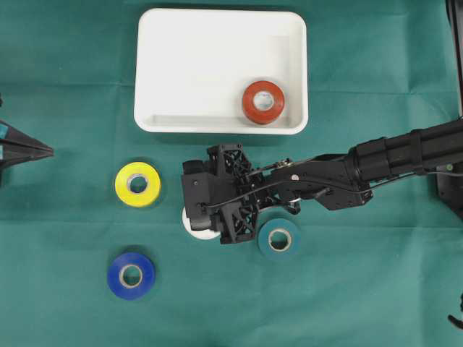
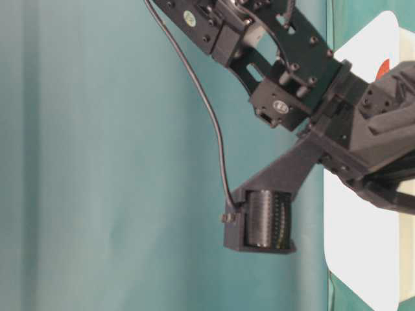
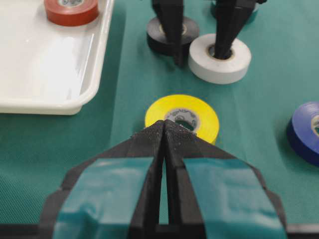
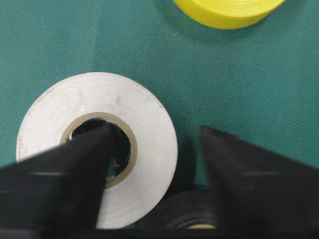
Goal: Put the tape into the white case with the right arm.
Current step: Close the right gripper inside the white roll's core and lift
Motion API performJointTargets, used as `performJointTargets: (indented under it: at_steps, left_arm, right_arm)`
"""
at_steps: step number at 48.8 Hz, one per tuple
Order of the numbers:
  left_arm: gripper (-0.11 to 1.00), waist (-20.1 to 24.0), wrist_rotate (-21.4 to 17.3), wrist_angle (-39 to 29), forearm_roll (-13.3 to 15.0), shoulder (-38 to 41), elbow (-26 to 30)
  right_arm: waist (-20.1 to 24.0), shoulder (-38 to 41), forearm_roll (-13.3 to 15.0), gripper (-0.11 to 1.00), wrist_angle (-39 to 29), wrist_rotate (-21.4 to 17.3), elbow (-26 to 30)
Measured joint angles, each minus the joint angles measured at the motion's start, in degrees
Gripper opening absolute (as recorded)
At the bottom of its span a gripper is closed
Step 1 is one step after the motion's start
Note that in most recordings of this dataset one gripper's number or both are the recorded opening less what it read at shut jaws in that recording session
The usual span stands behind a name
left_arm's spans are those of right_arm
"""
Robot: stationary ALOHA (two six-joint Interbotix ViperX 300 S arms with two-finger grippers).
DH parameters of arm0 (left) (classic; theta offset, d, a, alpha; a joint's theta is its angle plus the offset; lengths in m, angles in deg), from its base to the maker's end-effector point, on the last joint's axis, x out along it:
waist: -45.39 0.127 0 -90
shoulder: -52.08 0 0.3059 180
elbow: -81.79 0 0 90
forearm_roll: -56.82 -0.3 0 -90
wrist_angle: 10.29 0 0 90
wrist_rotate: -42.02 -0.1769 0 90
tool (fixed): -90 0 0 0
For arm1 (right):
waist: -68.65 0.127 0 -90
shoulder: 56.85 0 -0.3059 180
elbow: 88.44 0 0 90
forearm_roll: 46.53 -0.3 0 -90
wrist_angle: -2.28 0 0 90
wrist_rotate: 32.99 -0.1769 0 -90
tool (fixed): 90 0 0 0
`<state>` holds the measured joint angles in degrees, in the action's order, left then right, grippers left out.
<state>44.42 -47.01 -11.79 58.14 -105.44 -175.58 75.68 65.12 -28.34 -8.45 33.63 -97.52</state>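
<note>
Right up against the wrist lens, the right gripper point(image 4: 154, 169) straddles the wall of the white tape point(image 4: 97, 164): one finger in the core, the other outside, jaws narrowing but not visibly clamped. Biggest risk: the outer finger lands on the touching black tape point(image 3: 167, 35), dragging both. Smaller risk: a thin-wall pinch slips on the way to the white case point(image 1: 166, 72) (red tape point(image 1: 263, 102) already inside). Left gripper point(image 3: 164, 130) is parked, closed.

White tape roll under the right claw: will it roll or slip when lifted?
The white tape roll lies flat, so it probably won't roll. One finger sits in its core, so the wall grip should hold. It looks stiff, likely light.
</note>
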Motion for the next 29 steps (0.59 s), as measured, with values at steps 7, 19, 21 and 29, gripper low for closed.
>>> performJointTargets:
  at_steps: [7,19,21,29]
  left_arm:
    - [0.0,0.0,0.0,0.0,0.0,0.0,0.0]
    - [0.0,0.0,0.09,0.0,0.0,0.0,0.0]
    - [0.0,0.0,0.0,0.0,0.0,0.0,0.0]
    - [0.0,0.0,0.0,0.0,0.0,0.0,0.0]
  right_arm:
    - [0.26,0.0,0.0,0.03,-1.05,0.0,0.18]
    - [0.26,0.0,0.0,0.03,-1.49,0.0,0.53]
    - [0.26,0.09,0.09,0.03,-1.58,0.09,0.79]
    - [0.26,-0.18,0.0,0.03,-1.85,-0.26,0.97]
